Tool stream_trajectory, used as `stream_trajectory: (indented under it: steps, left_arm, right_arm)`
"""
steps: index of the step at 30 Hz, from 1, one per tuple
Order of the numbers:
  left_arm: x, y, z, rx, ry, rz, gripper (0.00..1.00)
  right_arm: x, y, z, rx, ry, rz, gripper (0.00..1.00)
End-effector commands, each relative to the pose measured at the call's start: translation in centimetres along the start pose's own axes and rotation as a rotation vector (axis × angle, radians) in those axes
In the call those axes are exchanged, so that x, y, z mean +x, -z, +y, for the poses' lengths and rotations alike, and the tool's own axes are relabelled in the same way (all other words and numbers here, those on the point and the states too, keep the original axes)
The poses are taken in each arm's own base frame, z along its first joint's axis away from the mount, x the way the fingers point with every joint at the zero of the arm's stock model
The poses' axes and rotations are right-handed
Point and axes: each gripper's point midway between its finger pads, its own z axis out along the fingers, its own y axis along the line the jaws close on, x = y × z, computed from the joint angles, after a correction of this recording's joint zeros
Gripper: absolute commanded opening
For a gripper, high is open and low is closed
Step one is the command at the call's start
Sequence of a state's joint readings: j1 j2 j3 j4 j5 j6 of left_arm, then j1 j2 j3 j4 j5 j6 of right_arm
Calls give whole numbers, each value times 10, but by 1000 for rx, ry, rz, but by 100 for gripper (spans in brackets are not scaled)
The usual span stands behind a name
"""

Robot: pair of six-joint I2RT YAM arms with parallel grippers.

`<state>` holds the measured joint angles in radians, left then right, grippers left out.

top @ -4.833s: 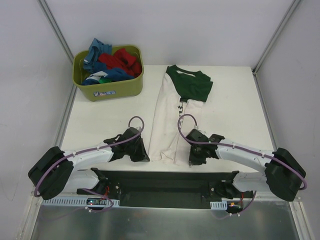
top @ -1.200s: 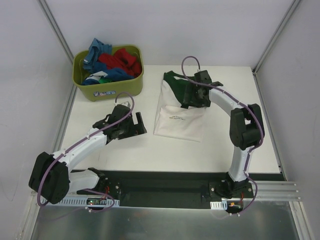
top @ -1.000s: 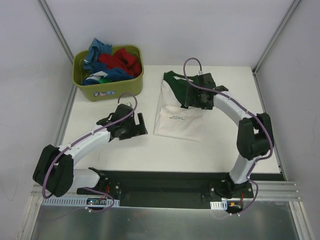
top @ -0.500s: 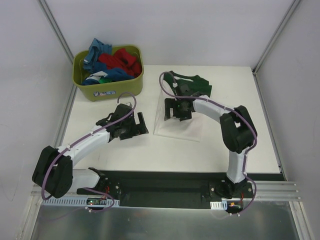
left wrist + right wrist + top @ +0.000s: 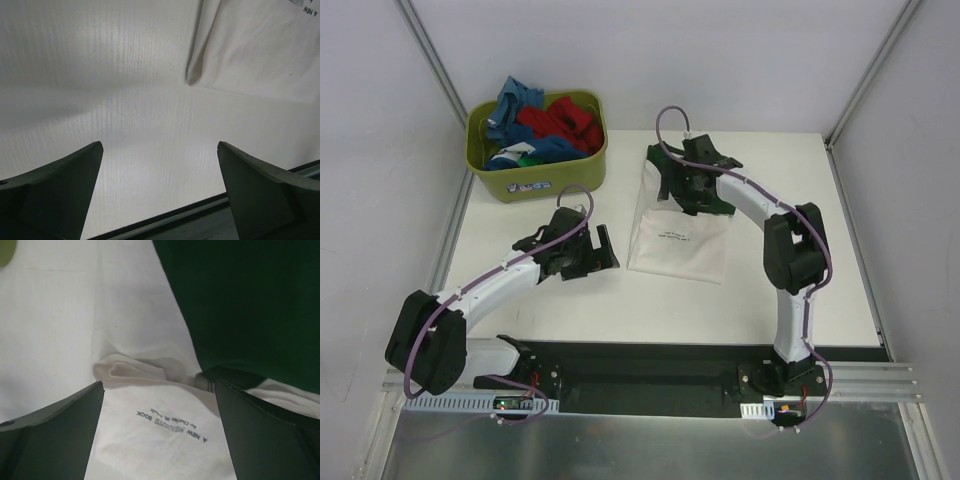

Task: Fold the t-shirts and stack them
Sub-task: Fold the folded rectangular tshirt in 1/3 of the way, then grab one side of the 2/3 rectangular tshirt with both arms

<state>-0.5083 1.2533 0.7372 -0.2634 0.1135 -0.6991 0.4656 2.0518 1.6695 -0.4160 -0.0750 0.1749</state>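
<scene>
While the left claw (image 5: 159, 146) gapes empty over the bench (image 5: 520, 290), the folded cream t-shirt (image 5: 678, 242) lies just beside it.
Farther back the right claw (image 5: 159, 385), fingers apart and gripping nothing, hovers low over its dark green part (image 5: 250, 305); blue, red and green shirts (image 5: 548, 125) lie heaped in the olive-green tub (image 5: 535, 182) at the far left.

Free room: table (image 5: 650, 305) is open along the near strip between the arms and in the far right corner. Tub (image 5: 560, 175) blocks the far left corner. Folded shirt (image 5: 685, 245) takes centre-far, with the right gripper (image 5: 692, 190) low over its far end. Left gripper (image 5: 592, 252), jaws apart, sits over bare table just left of the shirt, narrow gap between. Right arm (image 5: 792, 255) stands tall in the right half. Left arm (image 5: 495, 283) lies diagonally across the near left.
</scene>
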Motion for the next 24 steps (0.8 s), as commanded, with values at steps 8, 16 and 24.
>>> stream_trajectory:
  steps: [8, 16, 24]
  left_arm:
    - [-17, -25, -28, 89, -33, 30, 99]
    - [-16, -59, -37, 102, -39, 123, 98]
    - [-10, -86, -35, 91, -12, 186, 79]
  right_arm:
    - [7, 128, -41, 134, 2, -211, 97]
    - [100, 156, -97, 197, -133, -122, 97]
    - [136, 171, -112, 184, -183, -130, 97]
